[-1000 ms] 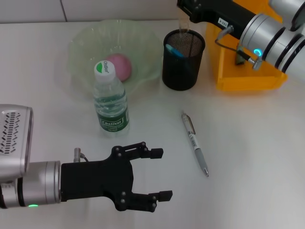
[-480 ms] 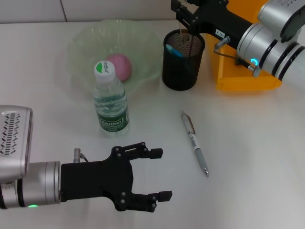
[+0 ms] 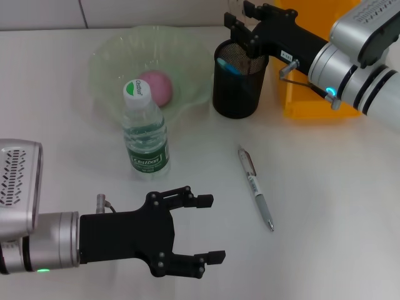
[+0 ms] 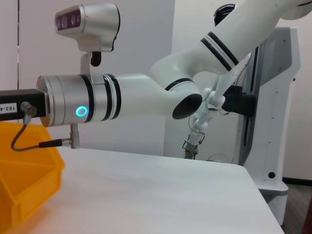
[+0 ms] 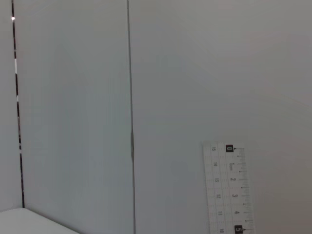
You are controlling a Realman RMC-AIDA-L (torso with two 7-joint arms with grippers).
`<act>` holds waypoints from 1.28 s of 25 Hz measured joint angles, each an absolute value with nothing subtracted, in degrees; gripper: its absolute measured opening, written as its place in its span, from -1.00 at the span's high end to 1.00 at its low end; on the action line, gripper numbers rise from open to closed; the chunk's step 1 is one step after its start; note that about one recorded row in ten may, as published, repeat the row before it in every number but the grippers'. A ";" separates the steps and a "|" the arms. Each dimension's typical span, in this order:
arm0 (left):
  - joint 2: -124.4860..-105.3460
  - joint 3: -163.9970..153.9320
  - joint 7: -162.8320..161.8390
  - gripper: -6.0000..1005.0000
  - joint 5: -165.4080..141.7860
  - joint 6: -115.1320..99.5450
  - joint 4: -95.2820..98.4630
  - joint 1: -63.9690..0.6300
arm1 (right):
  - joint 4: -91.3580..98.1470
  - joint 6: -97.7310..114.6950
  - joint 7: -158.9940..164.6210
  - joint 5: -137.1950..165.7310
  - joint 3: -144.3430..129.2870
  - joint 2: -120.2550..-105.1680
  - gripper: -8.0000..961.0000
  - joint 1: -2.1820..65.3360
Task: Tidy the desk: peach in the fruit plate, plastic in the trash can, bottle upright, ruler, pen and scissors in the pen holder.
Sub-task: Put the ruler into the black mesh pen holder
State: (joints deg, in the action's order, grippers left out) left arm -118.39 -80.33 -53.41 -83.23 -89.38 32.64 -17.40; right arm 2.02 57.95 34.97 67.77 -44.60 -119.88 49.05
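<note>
My right gripper [image 3: 245,25] hovers at the far rim of the black mesh pen holder [image 3: 240,84]. It is shut on the clear ruler [image 5: 226,187], which stands upright in the right wrist view. A blue piece [image 3: 229,66] shows inside the holder. The pen [image 3: 255,187] lies flat on the table in front of the holder. The pink peach [image 3: 160,86] rests in the pale green fruit plate [image 3: 109,56]. The bottle [image 3: 145,134] stands upright before the plate. My left gripper [image 3: 212,228] is open low at the near left, holding nothing. Plastic is in view.
A yellow bin [image 3: 315,103] stands right of the pen holder, partly under my right arm; its corner [image 4: 27,178] also shows in the left wrist view. White table surface stretches around the pen and to the right.
My right gripper has come down a little toward the pen holder's rim, carrying the ruler. The left arm has not moved.
</note>
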 joint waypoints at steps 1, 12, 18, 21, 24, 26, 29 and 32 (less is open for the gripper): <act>-118.39 -80.31 -53.37 -0.74 -83.23 -89.37 32.62 -17.40 | 1.55 57.89 33.86 67.77 -44.30 -119.88 0.18 48.98; -118.39 -79.83 -52.86 -0.74 -83.23 -89.01 31.98 -17.07 | 0.44 57.87 32.97 67.75 -44.21 -119.88 0.18 48.27; -118.39 -79.92 -52.82 -0.74 -83.23 -89.52 31.99 -16.99 | 0.35 57.58 32.89 67.96 -44.67 -119.88 0.18 48.11; -118.45 -79.83 -52.82 -0.74 -83.23 -90.07 31.99 -16.81 | 0.34 57.37 32.87 68.02 -44.74 -119.88 0.18 47.91; -118.45 -79.81 -52.82 -0.74 -83.23 -90.30 31.99 -16.77 | 0.35 57.39 32.87 68.03 -44.74 -119.88 0.18 47.83; -118.39 -79.80 -52.82 -0.74 -83.23 -90.50 31.99 -16.76 | 0.35 57.64 32.87 68.28 -44.81 -119.88 0.18 47.81; -118.37 -79.80 -52.82 -0.74 -83.22 -90.54 31.99 -16.76 | 0.28 57.75 32.87 68.38 -44.85 -119.88 0.17 47.76; -118.38 -79.80 -52.82 -0.74 -83.17 -90.60 31.99 -16.78 | 0.21 57.84 33.04 68.40 -44.84 -119.88 0.15 47.67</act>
